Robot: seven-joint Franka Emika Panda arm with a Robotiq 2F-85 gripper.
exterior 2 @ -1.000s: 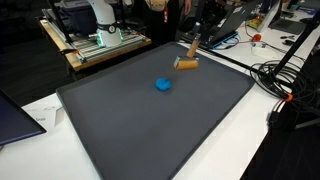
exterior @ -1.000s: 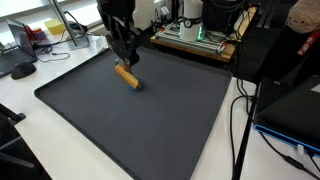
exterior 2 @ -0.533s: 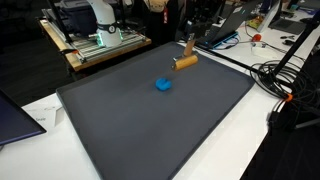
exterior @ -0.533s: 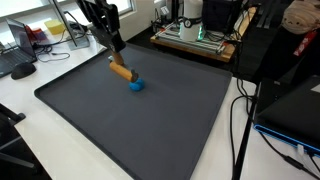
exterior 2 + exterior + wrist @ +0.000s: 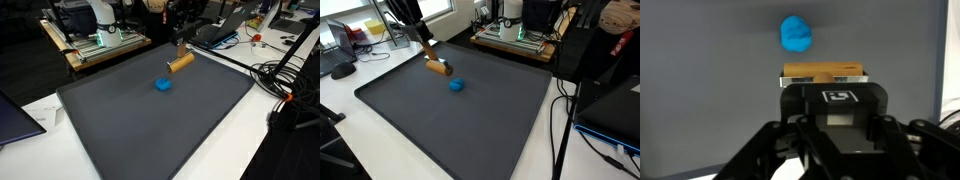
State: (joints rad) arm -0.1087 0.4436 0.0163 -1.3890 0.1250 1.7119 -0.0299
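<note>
My gripper [image 5: 431, 57] is shut on a tan wooden cylinder [image 5: 439, 69], holding it tilted well above the far part of the dark grey mat [image 5: 470, 130]. A small blue object [image 5: 456, 86] lies on the mat a short way from the cylinder's lower end, apart from it. In the other exterior view the cylinder [image 5: 180, 62] hangs under the gripper [image 5: 180, 51], with the blue object [image 5: 163, 85] in front of it. The wrist view shows the cylinder [image 5: 823, 73] crosswise at my gripper [image 5: 823, 85], and the blue object [image 5: 796, 33] beyond it.
A wooden bench with electronics [image 5: 515, 35] stands behind the mat. Cables [image 5: 560, 120] run along the white table beside the mat's edge. A laptop [image 5: 15, 115] lies near one corner, and more cables [image 5: 285, 85] lie on the opposite side.
The gripper has carried the wooden cylinder away from the blue object toward the mat's far edge, uncovering the blue object. The blue object has stayed put.
</note>
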